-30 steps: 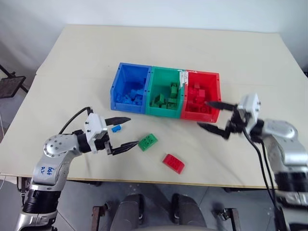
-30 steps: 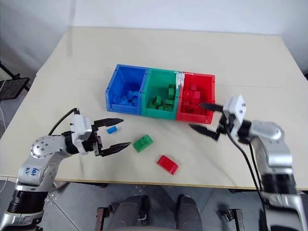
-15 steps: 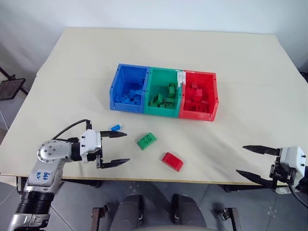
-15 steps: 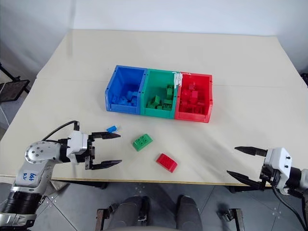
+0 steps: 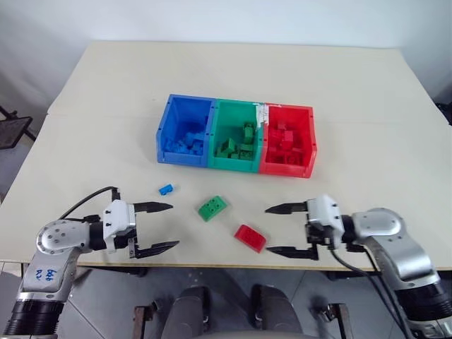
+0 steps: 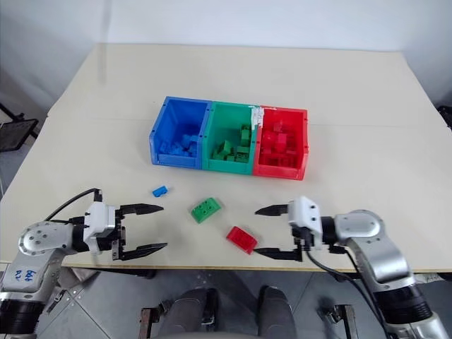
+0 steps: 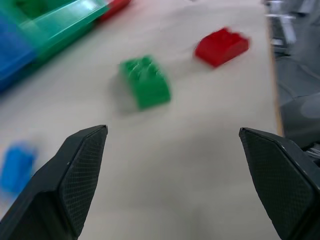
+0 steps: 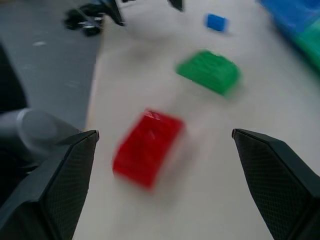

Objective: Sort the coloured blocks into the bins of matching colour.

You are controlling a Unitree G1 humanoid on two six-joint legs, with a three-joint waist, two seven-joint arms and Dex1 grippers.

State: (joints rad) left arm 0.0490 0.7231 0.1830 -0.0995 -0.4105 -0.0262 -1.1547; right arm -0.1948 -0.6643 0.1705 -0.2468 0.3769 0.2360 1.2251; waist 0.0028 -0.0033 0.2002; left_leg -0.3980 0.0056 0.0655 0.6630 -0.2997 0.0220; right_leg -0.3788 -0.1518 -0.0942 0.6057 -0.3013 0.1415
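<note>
Three loose blocks lie on the worktop (image 5: 367,162) before the bins (image 5: 236,135): blue (image 5: 166,189), green (image 5: 212,207), red (image 5: 251,238). Right pincer (image 5: 286,230) spread, level with the red one, likely lining up. Left pincer (image 5: 157,227) spread, empty, nearest the blue.

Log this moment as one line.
left gripper: open, empty | right gripper: open, facing red studded plastic brick | green brick, blue brick: unsorted

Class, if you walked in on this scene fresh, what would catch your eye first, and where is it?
Three joined bins, blue, green and red, sit mid-table, already holding blocks. In front lie three loose blocks: blue, green, red. The left gripper and right gripper, jaws open, flank them.
</note>
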